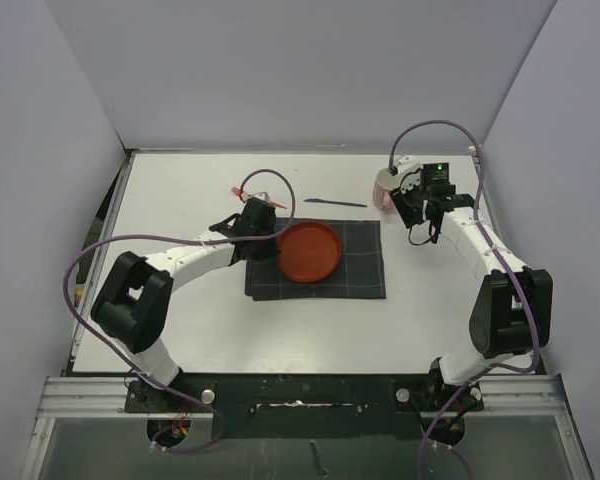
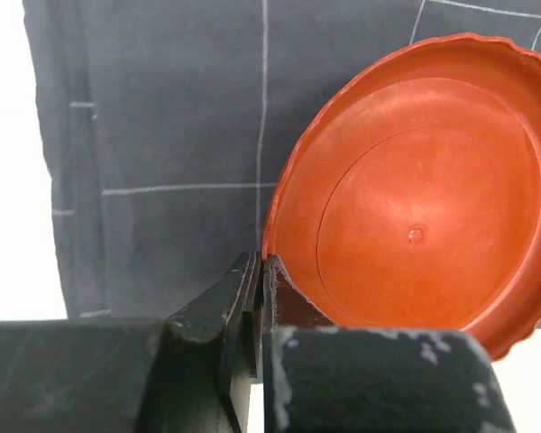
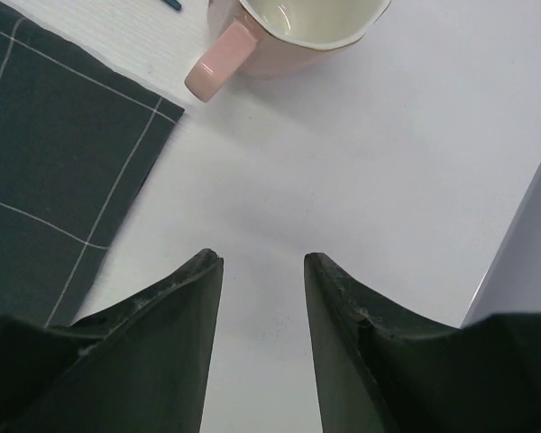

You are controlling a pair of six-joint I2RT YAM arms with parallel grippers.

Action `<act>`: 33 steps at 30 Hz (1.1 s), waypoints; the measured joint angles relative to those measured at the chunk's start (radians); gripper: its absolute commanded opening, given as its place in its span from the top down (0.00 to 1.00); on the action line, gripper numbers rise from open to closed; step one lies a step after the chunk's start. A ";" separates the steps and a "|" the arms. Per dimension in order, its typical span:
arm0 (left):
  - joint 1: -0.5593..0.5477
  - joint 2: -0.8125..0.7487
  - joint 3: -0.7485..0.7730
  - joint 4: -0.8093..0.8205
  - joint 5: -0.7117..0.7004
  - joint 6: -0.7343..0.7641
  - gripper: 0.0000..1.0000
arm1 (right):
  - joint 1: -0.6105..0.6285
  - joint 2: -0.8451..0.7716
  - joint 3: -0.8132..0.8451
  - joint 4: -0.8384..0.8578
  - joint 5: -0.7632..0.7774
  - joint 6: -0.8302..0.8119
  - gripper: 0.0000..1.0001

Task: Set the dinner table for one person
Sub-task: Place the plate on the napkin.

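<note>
An orange-red plate is held just above the dark grid-lined mat on the white dinner table. My left gripper is shut on the plate's left rim. In the left wrist view the jaws pinch the rim of the plate over the mat. My right gripper is open and empty, just right of a pink mug. In the right wrist view the gripper hovers over bare table, with the mug ahead of it.
A dark blue knife lies on the table behind the mat. A red utensil lies behind my left wrist. The mat's corner is left of my right gripper. Grey walls surround the table.
</note>
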 measured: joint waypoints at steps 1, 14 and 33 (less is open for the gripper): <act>-0.004 0.021 0.014 0.010 0.001 0.001 1.00 | -0.001 0.000 -0.001 -0.001 -0.002 0.000 0.57; -0.040 0.217 0.174 0.030 0.006 0.011 1.00 | -0.013 0.000 -0.025 -0.002 -0.024 0.001 0.57; -0.045 0.232 0.206 -0.019 -0.022 0.013 1.00 | -0.013 0.000 -0.025 -0.002 -0.047 0.008 0.57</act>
